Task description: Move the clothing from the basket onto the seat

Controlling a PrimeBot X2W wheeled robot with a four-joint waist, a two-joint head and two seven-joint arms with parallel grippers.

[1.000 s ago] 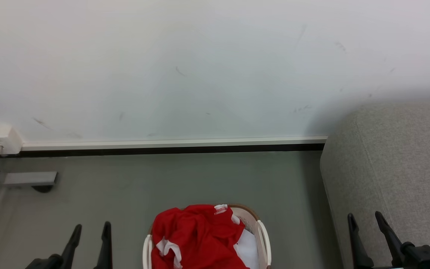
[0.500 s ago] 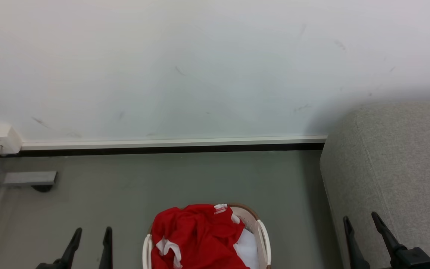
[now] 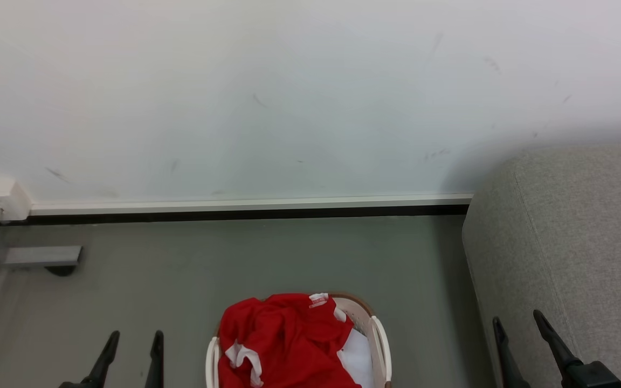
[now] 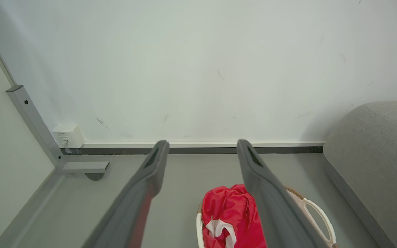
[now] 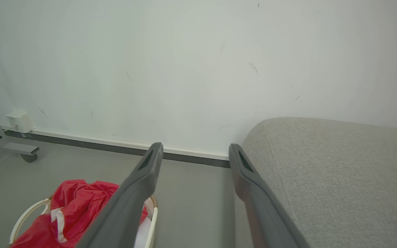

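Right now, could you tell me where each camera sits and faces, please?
Head: on the robot's head, facing forward and down at wall, basket, seat; left fingers and right fingers at the bottom.
Left wrist: looks along the left fingers toward the wall.
Right wrist: looks along the right fingers toward wall and seat.
Shared: both wrist views show the clothing.

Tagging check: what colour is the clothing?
The clothing is red with white trim; clearest in head view.
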